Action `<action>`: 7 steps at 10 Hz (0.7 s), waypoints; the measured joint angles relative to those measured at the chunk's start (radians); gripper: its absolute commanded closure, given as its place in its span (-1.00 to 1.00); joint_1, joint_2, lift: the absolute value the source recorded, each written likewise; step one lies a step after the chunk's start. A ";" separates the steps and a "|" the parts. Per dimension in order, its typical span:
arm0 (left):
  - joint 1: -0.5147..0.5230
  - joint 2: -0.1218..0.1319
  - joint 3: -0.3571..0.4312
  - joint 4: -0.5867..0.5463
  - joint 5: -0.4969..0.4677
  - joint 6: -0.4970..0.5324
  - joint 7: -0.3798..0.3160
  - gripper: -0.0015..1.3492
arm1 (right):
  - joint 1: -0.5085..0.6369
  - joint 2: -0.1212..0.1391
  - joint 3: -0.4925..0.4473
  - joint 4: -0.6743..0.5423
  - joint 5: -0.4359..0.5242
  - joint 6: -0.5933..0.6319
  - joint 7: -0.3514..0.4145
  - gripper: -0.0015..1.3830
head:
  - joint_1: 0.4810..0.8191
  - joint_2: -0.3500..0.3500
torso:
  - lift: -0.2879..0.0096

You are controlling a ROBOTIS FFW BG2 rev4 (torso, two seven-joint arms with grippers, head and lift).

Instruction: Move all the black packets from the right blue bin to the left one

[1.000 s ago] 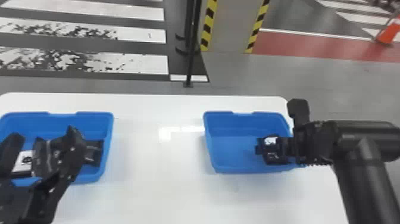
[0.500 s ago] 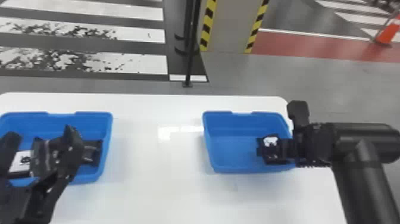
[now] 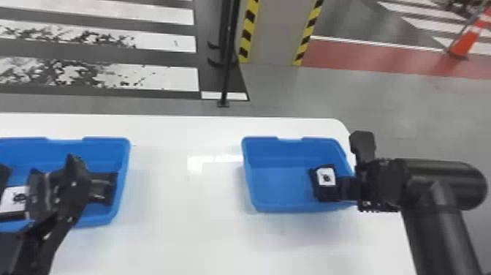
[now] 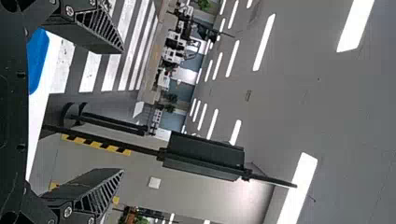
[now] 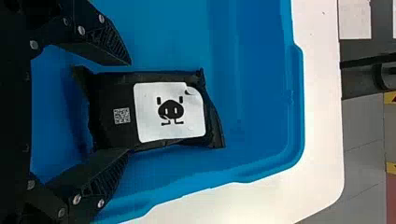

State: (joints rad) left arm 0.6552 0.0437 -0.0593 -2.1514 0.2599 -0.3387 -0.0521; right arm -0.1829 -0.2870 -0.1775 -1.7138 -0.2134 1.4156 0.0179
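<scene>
Blue bins (image 3: 285,186), two, one black packet (image 3: 325,193) in the right

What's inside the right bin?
One black packet in the right bin, its near part between the right gripper's open fingers. The bin floor beneath the packet is covered, as is some of the bin behind the gripper.
</scene>
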 measured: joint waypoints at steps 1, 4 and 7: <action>0.000 0.000 0.001 0.000 -0.002 0.000 0.000 -0.80 | -0.001 0.000 -0.006 0.013 -0.018 0.002 0.000 0.43 | 0.27 -0.65 | -0.01; 0.000 -0.001 0.002 0.000 -0.006 -0.007 0.000 -0.80 | 0.031 0.000 -0.010 -0.011 -0.064 -0.047 0.001 0.66 | 0.27 -0.61 | -0.01; 0.000 -0.002 0.003 0.000 -0.011 -0.035 0.001 -0.80 | 0.115 0.004 -0.007 -0.124 -0.134 -0.247 0.013 0.66 | 0.27 -0.48 | -0.01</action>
State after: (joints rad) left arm 0.6553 0.0414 -0.0565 -2.1512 0.2493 -0.3736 -0.0509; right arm -0.0683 -0.2826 -0.1847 -1.8379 -0.3477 1.1684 0.0304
